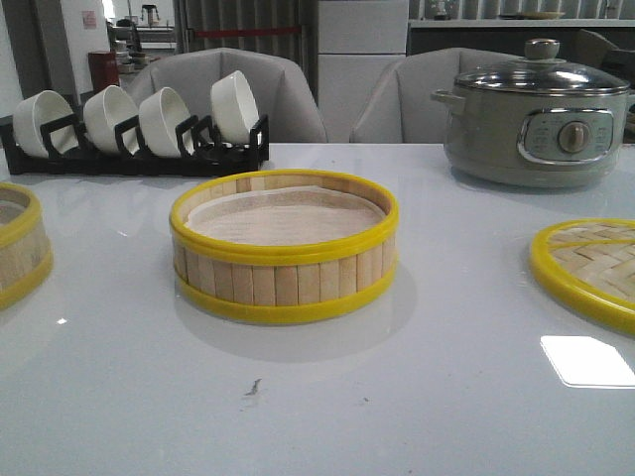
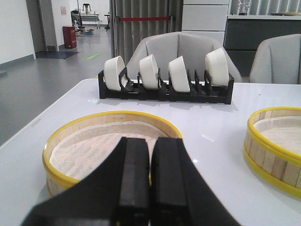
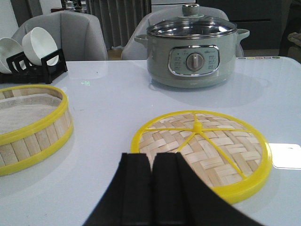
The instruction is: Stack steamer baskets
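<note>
One steamer basket [image 1: 284, 250] stands in the middle of the white table; it also shows in the left wrist view [image 2: 277, 143] and the right wrist view [image 3: 29, 125]. A second steamer basket [image 1: 18, 246] sits at the left edge of the front view and lies just beyond my left gripper [image 2: 150, 146], which is slightly open and empty. My right gripper [image 3: 151, 162] is slightly open and empty, near the front edge of the flat woven lid [image 3: 204, 148]. Neither gripper shows in the front view.
The woven yellow-rimmed lid [image 1: 590, 266] lies at the right. A grey electric pot [image 1: 536, 114] with a glass lid stands at the back right. A black rack with several white bowls [image 1: 139, 129] stands at the back left. Grey chairs stand behind the table.
</note>
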You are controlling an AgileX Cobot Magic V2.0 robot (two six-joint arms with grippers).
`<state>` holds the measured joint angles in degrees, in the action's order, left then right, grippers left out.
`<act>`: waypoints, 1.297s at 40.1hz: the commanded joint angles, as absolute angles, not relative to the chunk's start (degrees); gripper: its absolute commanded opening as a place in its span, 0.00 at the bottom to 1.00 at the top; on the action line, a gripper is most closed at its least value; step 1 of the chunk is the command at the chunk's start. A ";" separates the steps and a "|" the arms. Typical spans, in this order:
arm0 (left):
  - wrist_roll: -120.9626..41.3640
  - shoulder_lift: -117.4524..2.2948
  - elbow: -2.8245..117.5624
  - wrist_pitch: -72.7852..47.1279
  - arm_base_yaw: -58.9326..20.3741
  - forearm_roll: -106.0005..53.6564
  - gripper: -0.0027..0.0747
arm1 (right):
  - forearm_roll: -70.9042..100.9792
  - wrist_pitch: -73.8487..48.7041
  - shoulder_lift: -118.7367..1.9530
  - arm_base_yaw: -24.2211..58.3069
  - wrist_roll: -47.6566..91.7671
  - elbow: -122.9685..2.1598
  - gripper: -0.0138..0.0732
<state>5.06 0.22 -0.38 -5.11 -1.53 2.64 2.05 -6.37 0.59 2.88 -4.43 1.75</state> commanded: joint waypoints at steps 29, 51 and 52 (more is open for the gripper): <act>5.53 0.95 -0.38 0.00 -1.85 2.60 0.14 | 1.69 -1.31 1.82 2.96 -4.49 0.87 0.18; 5.53 -15.09 24.83 -21.10 -4.04 0.82 0.14 | 1.69 -1.31 1.82 2.96 -4.49 0.87 0.18; 5.53 -17.13 28.94 -23.30 -4.40 1.57 0.14 | 1.69 -1.31 1.82 2.96 -4.49 0.87 0.18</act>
